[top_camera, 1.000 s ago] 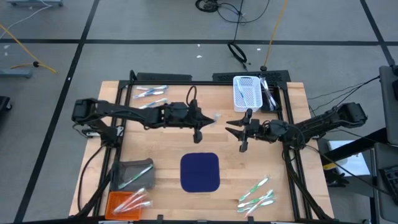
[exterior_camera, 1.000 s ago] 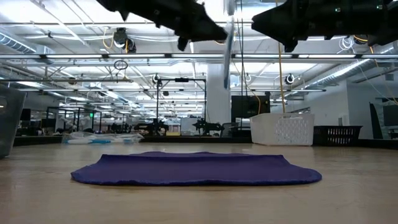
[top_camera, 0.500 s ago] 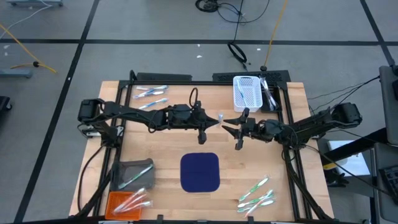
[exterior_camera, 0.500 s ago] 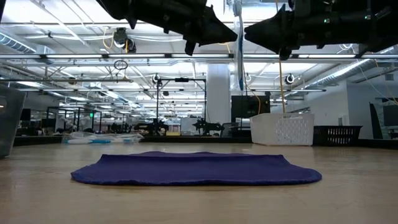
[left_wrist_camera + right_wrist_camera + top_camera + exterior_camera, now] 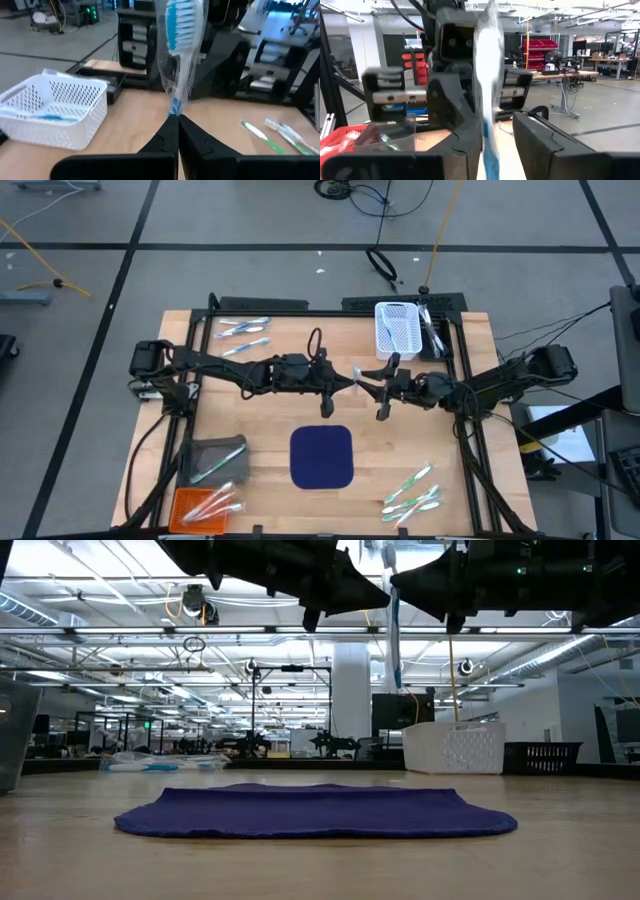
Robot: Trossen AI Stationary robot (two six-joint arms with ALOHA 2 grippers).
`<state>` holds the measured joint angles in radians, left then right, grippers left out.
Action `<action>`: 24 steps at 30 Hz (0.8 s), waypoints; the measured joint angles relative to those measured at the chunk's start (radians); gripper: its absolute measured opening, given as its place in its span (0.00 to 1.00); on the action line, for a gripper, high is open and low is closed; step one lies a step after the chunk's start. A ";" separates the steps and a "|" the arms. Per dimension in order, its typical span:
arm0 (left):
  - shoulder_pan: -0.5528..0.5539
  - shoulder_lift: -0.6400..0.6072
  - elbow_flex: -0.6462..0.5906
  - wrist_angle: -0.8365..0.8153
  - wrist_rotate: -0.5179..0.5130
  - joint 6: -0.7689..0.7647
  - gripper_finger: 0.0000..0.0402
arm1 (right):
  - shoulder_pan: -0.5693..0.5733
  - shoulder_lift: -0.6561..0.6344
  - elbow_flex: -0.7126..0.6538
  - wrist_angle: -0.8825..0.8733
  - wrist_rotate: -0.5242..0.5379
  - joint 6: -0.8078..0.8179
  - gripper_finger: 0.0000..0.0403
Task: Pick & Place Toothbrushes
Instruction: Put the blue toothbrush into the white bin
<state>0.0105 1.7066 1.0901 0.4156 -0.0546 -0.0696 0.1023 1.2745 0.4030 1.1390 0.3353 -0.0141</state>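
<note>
My left gripper (image 5: 345, 380) (image 5: 175, 116) is up over the middle of the table, shut on a blue-and-white toothbrush (image 5: 357, 370) (image 5: 179, 45) in a clear wrapper. In the low view the toothbrush (image 5: 393, 630) shows as an upright strip high above the navy mat (image 5: 315, 812). My right gripper (image 5: 371, 386) (image 5: 492, 145) faces it from the table's right, open. Its fingers (image 5: 540, 140) stand on either side of the toothbrush (image 5: 487, 100). I cannot tell whether they touch it. My left gripper pinches the toothbrush between its two fingertips (image 5: 167, 132), partway along, where the blue begins below the neck. The toothbrush sticks out beyond the fingertips, lifted clear of the table.
A white basket (image 5: 396, 328) with a toothbrush in it stands at the far right. Blue-and-white toothbrushes (image 5: 243, 330) lie far left and green ones (image 5: 412, 492) near right. A grey bin (image 5: 215, 460) and an orange bin (image 5: 205, 505) with brushes sit near left.
My left gripper has carried the toothbrush toward the table's right, closer to my right gripper. My right gripper has come toward the left, so that its open fingers now flank the toothbrush.
</note>
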 joint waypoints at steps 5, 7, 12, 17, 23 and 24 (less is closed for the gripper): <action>0.000 0.003 0.000 0.003 0.000 -0.005 0.00 | -0.001 0.001 0.000 -0.005 -0.001 0.001 0.09; 0.000 0.003 0.000 -0.005 -0.004 -0.012 0.00 | -0.001 0.001 0.000 -0.007 -0.005 -0.016 0.03; 0.000 0.003 0.000 -0.005 -0.029 -0.015 0.00 | -0.004 0.001 0.000 -0.007 -0.023 -0.009 0.02; 0.000 0.003 0.000 -0.018 -0.065 -0.017 0.07 | -0.004 0.001 0.000 -0.007 -0.023 -0.015 0.01; 0.001 0.003 0.000 -0.032 -0.083 -0.015 0.23 | -0.005 -0.042 0.000 -0.034 0.001 -0.050 0.01; 0.001 0.003 0.000 -0.036 -0.083 -0.014 0.26 | -0.005 -0.058 0.000 -0.047 0.010 -0.059 0.01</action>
<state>0.0116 1.7092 1.0901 0.3798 -0.1371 -0.0841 0.0972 1.2169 0.4030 1.0918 0.3453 -0.0733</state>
